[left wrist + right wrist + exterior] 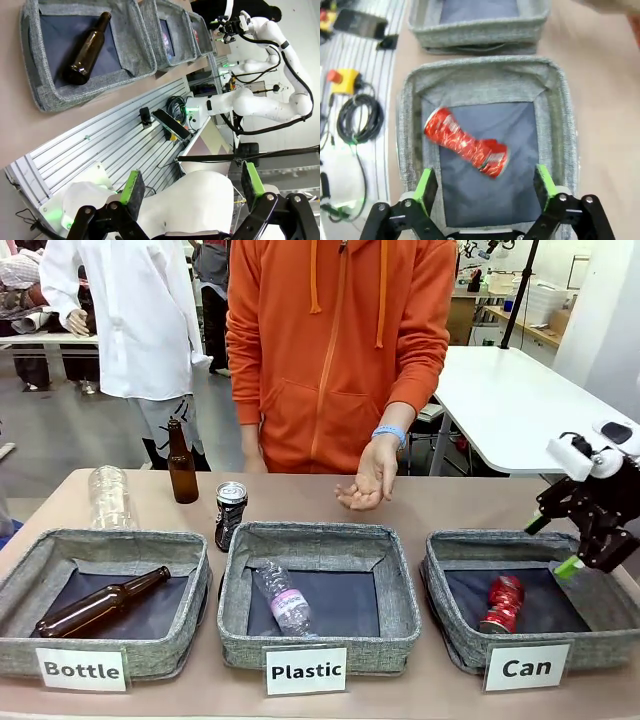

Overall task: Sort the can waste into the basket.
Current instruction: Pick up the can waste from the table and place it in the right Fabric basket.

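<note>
**On the tan table, one can is binned and one waits**

The tan table carries three grey fabric bins along the lower edge of the front view, with a person in an orange hoodie behind it, one hand held out palm up at the centre.

By my reading the job is half done. The red can lies on its side on the dark lining of the basket labelled "Can", at lower right. The dark can stands on the table left of centre, just behind the middle bin, and has yet to go in.

The right gripper hangs over the basket's far right corner, jaws spread and empty; its wrist view looks straight down on the red can. The left gripper is likewise spread with nothing between its pads.

The "Bottle" bin at lower left holds one brown glass bottle; the "Plastic" bin holds one clear plastic bottle
</note>
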You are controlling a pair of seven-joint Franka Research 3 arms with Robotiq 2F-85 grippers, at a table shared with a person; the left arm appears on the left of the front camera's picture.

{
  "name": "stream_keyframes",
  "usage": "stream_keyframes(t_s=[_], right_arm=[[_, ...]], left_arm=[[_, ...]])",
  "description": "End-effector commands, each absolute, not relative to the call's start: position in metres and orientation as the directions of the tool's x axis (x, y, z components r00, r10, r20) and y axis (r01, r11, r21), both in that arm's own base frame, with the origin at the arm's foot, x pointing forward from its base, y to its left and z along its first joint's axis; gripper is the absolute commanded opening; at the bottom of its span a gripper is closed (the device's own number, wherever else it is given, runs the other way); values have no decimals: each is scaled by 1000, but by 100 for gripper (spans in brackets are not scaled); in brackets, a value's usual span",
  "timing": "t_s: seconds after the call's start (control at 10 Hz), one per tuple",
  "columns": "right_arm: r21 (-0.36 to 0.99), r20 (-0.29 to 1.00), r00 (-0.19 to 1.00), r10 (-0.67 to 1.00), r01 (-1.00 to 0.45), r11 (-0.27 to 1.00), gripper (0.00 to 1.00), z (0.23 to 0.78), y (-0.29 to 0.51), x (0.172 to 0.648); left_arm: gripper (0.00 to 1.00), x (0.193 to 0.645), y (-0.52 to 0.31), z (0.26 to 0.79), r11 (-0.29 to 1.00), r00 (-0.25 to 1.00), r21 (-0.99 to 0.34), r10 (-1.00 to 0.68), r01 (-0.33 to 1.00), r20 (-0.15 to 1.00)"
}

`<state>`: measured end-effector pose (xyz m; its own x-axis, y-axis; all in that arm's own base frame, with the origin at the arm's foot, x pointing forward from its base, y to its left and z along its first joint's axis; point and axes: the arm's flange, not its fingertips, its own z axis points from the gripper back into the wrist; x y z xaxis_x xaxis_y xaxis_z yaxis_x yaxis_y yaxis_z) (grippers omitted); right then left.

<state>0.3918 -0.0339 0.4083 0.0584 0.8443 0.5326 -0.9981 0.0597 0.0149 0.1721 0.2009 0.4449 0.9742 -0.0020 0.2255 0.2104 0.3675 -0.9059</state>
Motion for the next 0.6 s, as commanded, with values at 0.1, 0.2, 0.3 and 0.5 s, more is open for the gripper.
stream_keyframes(t_s=[0.1, 0.2, 0.3, 0.5], right_arm=[[223, 874, 333, 353, -922, 317, 100, 440, -67, 389], [387, 891, 450, 60, -822, 417, 100, 450, -83, 390], [539, 834, 529, -156, -722, 434, 100, 457, -97, 391], [750, 658, 662, -359, -539, 383, 100, 451, -106, 403]], left_arm=[[100, 172, 202, 449, 350, 974, -912, 3, 213, 228], [100, 172, 202, 449, 350, 974, -912, 3, 213, 228], [100, 172, 202, 449, 350, 974, -912, 3, 213, 228], [100, 172, 202, 449, 350, 974, -912, 3, 213, 228]])
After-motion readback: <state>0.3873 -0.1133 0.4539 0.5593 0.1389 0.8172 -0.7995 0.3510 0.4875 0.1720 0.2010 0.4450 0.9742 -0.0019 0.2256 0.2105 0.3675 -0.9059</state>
